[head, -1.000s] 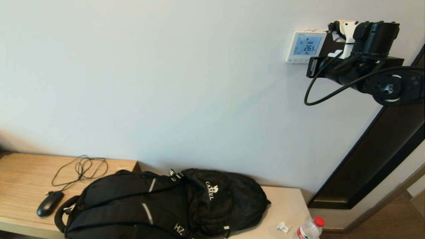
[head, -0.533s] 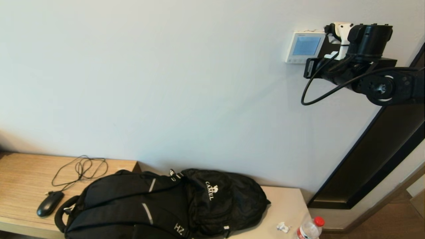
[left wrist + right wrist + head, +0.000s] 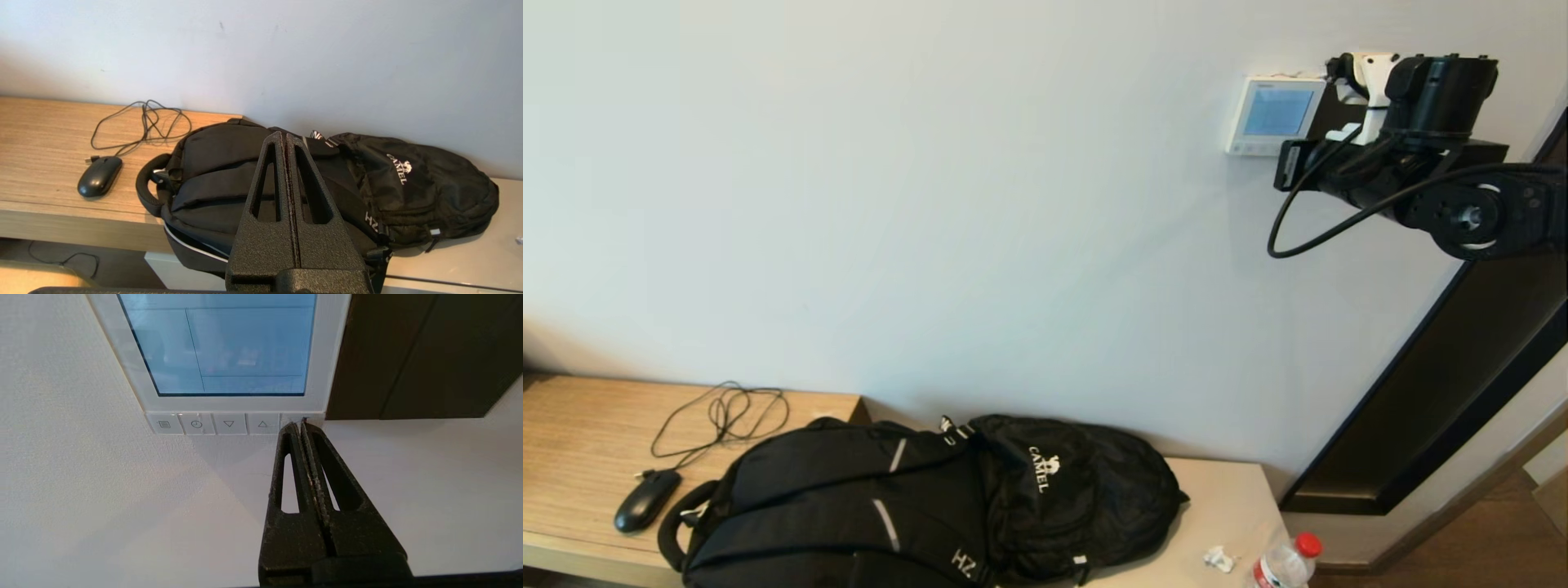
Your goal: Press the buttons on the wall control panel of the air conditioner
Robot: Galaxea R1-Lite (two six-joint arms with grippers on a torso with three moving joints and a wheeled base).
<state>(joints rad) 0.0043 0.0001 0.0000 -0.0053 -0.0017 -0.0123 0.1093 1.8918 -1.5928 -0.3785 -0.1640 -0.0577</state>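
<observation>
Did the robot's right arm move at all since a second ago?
Yes, a little. In the head view the right gripper swung left toward the wall control panel, then eased back right, ending almost where it started. Its shut tips sit at the rightmost button.

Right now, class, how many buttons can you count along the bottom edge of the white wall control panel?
5, in one row under the pale-blue screen: menu, clock, down arrow, up arrow, and a fifth mostly hidden behind the right gripper.
</observation>
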